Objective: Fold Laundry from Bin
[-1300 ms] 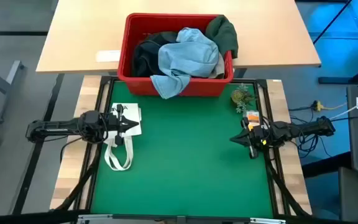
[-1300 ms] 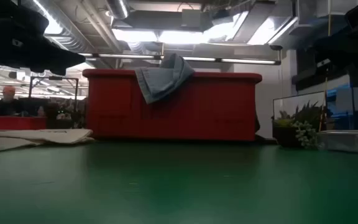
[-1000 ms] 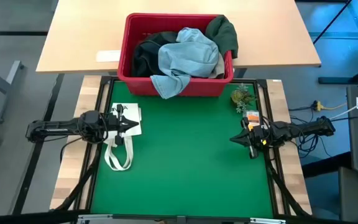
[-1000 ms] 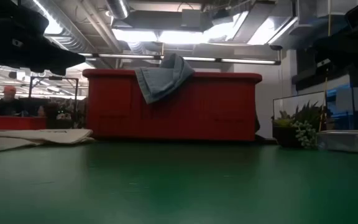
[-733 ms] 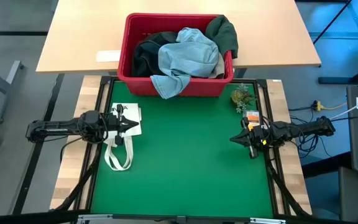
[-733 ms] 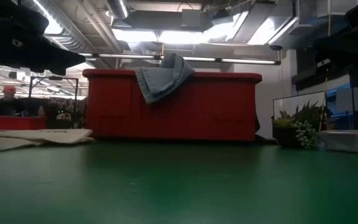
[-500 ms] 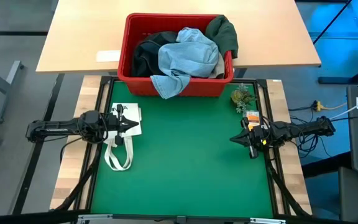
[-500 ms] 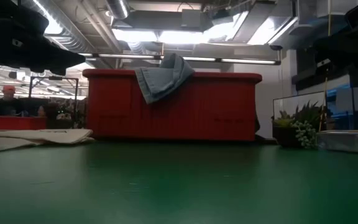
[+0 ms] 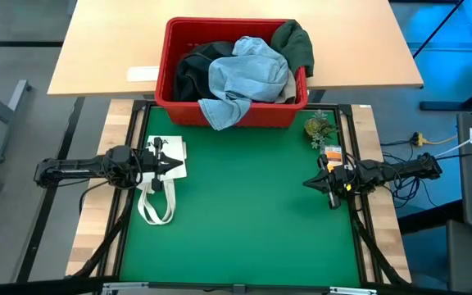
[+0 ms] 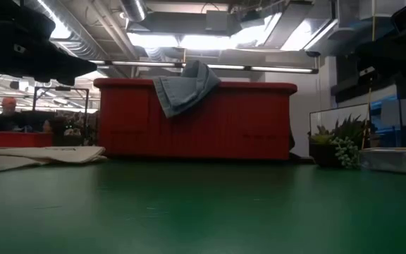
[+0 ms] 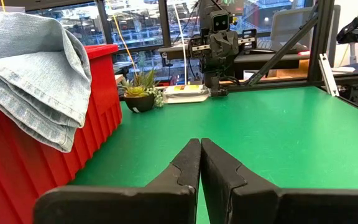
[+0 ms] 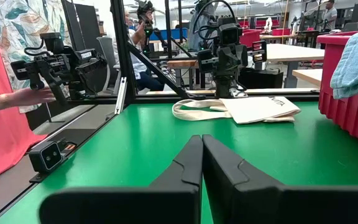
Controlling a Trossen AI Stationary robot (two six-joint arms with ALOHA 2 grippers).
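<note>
Draping soft denim jeans (image 9: pixel 248 74) over slotted bin (image 9: pixel 232 113).

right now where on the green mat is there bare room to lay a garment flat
The widest free patch is the green mat, from the red bin toward the near edge, between the left gripper and right gripper. Crowded spots: the white tote bag along the left edge, the small plant at the far right corner, and jeans draping over the bin's front.
</note>
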